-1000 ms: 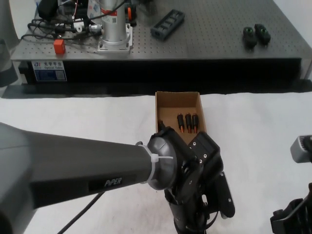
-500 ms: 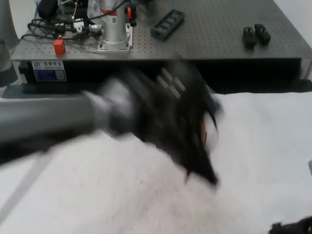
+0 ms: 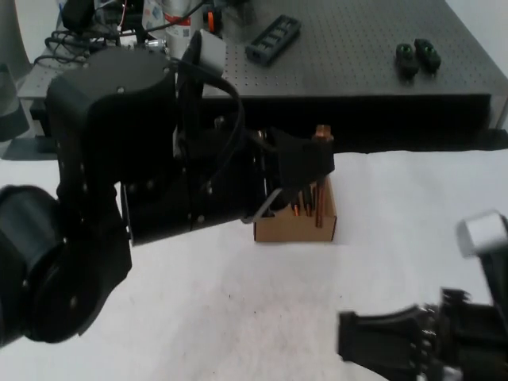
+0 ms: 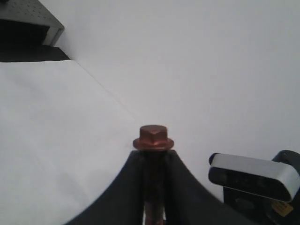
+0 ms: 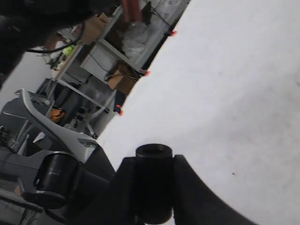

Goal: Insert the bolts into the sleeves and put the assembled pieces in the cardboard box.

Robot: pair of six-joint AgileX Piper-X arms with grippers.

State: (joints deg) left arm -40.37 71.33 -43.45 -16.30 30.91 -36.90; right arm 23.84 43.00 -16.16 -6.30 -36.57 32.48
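Nearer than the cardboard box and well apart from it, over the white cloth, the right gripper was clenched on a black sleeve, whose open end stood clear of the fingers. The left arm crossed in front of the box and hid most of it; assembled pieces showed inside. Toward the box's far end, the left gripper grasped a copper bolt, hex head outward. Beyond the box, a perforated bench carried a black tray.
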